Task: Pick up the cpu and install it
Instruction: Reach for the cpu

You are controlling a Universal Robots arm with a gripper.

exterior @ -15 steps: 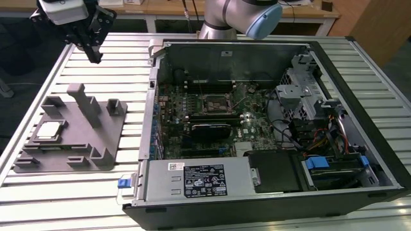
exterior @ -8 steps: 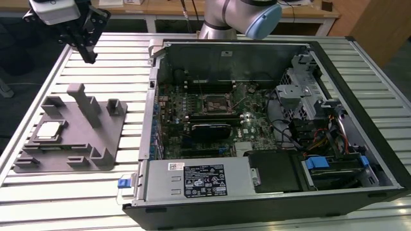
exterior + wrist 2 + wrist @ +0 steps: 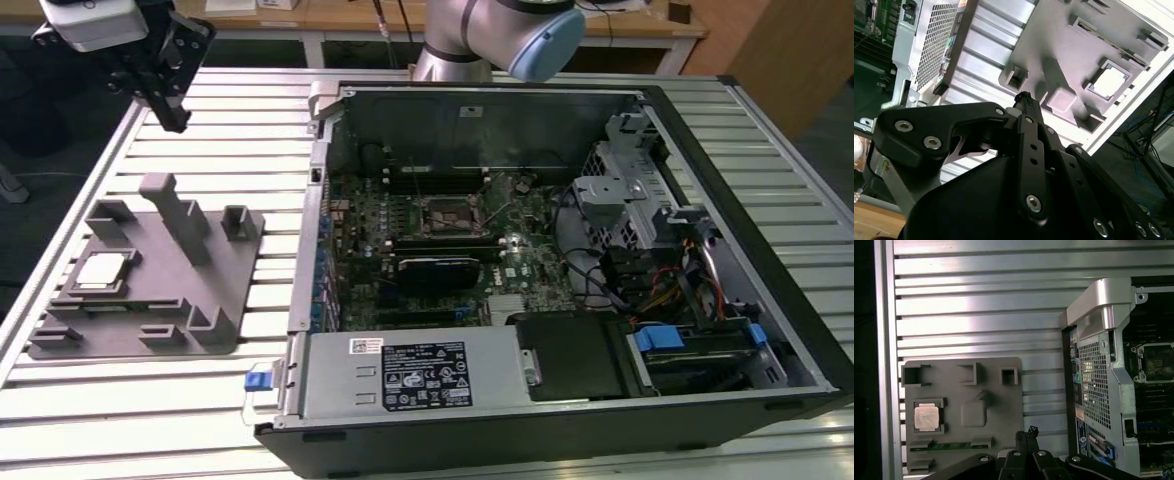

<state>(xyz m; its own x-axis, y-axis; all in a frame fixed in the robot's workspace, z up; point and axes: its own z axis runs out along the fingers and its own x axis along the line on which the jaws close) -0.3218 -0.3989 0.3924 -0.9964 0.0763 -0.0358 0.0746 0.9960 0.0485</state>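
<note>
The cpu point(image 3: 103, 272), a small square chip with a silvery top, lies flat in a recess of the grey tray point(image 3: 230, 283) at the exterior view's left. In both wrist views it sits there untouched, cpu point(image 3: 1110, 82) and cpu point(image 3: 927, 416). My gripper point(image 3: 171, 112) hangs high above the slatted table, beyond the tray's far end and well apart from the chip. Its black fingers point(image 3: 1026, 433) are shut together with nothing between them. The motherboard socket point(image 3: 445, 212) lies open inside the computer case.
The open computer case point(image 3: 561, 260) takes up the middle and the exterior view's right, its metal wall point(image 3: 1101, 365) rising beside the tray. Upright posts point(image 3: 174, 210) stand on the tray. Bare slatted table point(image 3: 227, 120) lies under the gripper.
</note>
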